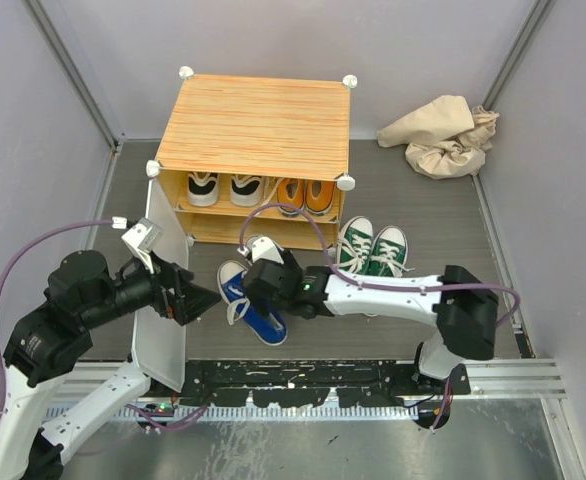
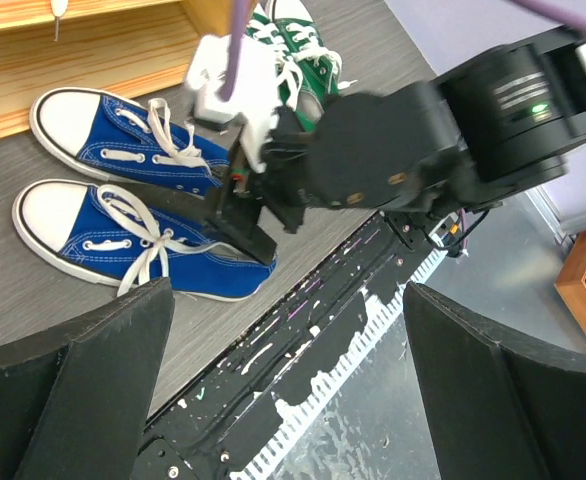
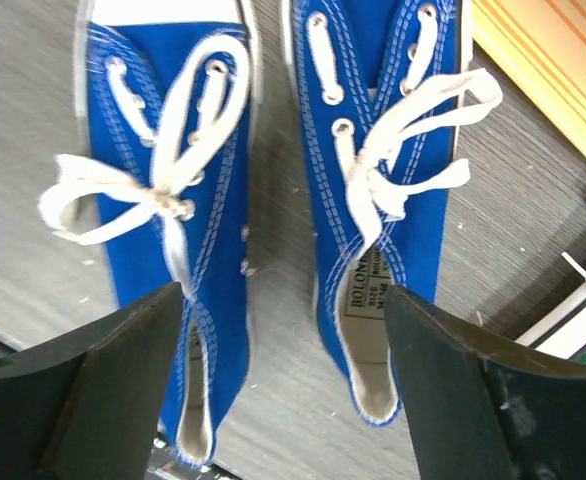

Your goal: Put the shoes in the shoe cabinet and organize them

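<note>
The shoe cabinet (image 1: 253,125) stands at the back with its white door (image 1: 163,300) swung open to the left. A white-and-black pair (image 1: 223,188) and an orange pair (image 1: 306,194) sit on its upper shelf. The blue shoes (image 3: 383,150) lie side by side on the floor in front, toes toward the cabinet. My right gripper (image 3: 283,400) hangs open just above their heels, one finger outside each shoe and nothing gripped. The green pair (image 1: 373,248) stands to the right of it. My left gripper (image 2: 288,400) is open and empty beside the door, pointing at the blue shoes (image 2: 123,245).
The cabinet's lower shelf (image 1: 223,228) shows bare wood. A crumpled beige cloth bag (image 1: 443,135) lies at the back right. A black rail (image 1: 303,385) runs along the near edge by the arm bases. Grey walls close in on both sides.
</note>
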{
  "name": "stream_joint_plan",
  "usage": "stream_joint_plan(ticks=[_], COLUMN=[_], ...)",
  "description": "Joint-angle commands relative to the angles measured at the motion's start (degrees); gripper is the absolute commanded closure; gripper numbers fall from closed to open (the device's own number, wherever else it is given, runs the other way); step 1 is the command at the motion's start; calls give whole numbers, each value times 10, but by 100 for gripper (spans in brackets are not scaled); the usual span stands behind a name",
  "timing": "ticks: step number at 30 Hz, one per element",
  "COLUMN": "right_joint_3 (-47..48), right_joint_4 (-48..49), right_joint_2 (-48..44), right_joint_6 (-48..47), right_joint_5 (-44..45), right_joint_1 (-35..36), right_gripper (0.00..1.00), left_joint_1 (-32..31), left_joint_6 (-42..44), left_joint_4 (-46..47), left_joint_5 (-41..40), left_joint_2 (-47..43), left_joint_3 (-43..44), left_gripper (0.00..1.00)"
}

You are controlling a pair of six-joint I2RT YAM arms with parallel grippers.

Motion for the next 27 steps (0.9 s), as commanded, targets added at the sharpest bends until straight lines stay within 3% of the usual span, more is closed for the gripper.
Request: stream_joint_plan(ticks=[1, 20, 27], right_joint_3=[-29, -43, -56], right_joint_4=[33, 39, 51], right_joint_2=[-73, -1, 45], right_joint_6=[-9, -34, -16], right_joint_5=[-66, -76, -15], right_joint_1=[2, -4, -6], right_gripper=[10, 10, 25], left_joint_1=[-1, -1, -1], left_joint_6=[2, 0, 0], left_joint_4=[16, 6, 4], left_joint_5=[0, -9, -11], left_joint_2=[-5, -16, -21], left_joint_3=[3, -4, -11], left_gripper=[2, 2, 2])
